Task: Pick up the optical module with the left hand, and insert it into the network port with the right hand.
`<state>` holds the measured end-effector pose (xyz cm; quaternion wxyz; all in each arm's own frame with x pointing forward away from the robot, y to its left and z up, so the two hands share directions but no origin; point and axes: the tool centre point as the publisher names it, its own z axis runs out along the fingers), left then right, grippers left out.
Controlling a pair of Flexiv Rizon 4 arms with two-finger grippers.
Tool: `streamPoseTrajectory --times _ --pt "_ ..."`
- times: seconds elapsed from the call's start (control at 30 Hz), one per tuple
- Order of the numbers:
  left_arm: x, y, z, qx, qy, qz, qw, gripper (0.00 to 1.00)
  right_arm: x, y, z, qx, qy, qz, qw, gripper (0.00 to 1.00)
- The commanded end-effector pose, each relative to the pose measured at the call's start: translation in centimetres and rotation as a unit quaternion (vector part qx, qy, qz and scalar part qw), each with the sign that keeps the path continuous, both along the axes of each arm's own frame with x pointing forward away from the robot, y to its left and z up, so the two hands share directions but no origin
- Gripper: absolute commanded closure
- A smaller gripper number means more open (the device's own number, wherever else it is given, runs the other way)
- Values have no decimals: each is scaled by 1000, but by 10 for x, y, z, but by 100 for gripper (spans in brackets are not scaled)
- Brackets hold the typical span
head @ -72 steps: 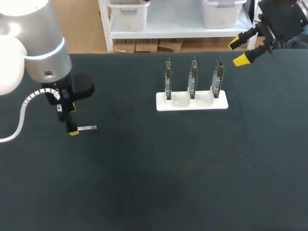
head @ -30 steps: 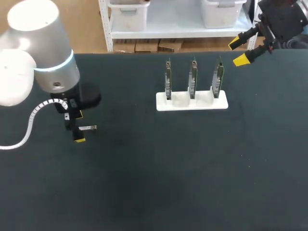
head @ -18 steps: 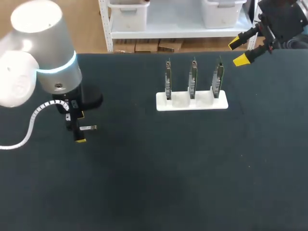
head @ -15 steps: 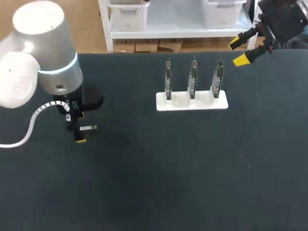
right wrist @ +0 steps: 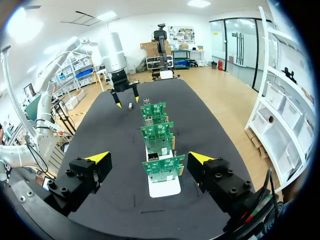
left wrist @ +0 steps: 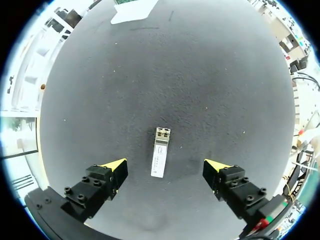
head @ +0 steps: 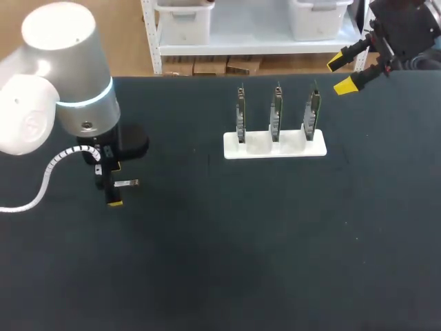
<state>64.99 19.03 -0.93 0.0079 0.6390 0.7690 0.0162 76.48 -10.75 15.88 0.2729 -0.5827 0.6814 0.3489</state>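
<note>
A small silver optical module (left wrist: pixel 159 157) lies flat on the black table, between the spread fingers of my left gripper (left wrist: pixel 165 166), which hangs open just above it without touching. From above, the module (head: pixel 126 183) shows beside the left gripper (head: pixel 110 186). Three green circuit boards with network ports stand upright in a white holder (head: pixel 274 146) at the table's back middle. My right gripper (head: pixel 344 74) is open, raised at the far right corner behind the holder. Its own view has the boards (right wrist: pixel 159 145) in a row ahead of the right gripper (right wrist: pixel 148 160), and the left arm (right wrist: pixel 120 65) beyond.
The black table (head: pixel 248 241) stretches wide in front of the holder and to the right of the module. A white cable (head: pixel 41 186) loops from my left arm's wrist over the table's left part.
My left arm has crept slightly right and settled over the module. The right arm and the boards have stayed put.
</note>
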Motion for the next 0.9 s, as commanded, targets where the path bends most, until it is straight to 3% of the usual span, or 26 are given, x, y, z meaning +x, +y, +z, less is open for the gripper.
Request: streamPoseTrajectory --times 0.03,0.83,0.87,0.9 --pt "5 0 -1 1 8 -1 1000 0 -1 0 0 0 -2 -1 1000 0" --pt "10 1 -3 -4 7 12 1000 0 -1 0 0 0 -2 -1 1000 0" --pt "10 1 -3 -4 7 11 1000 51 -1 0 0 0 -2 -1 1000 0" --pt "10 1 -3 -5 8 11 1000 80 -1 0 0 0 -2 -1 1000 0"
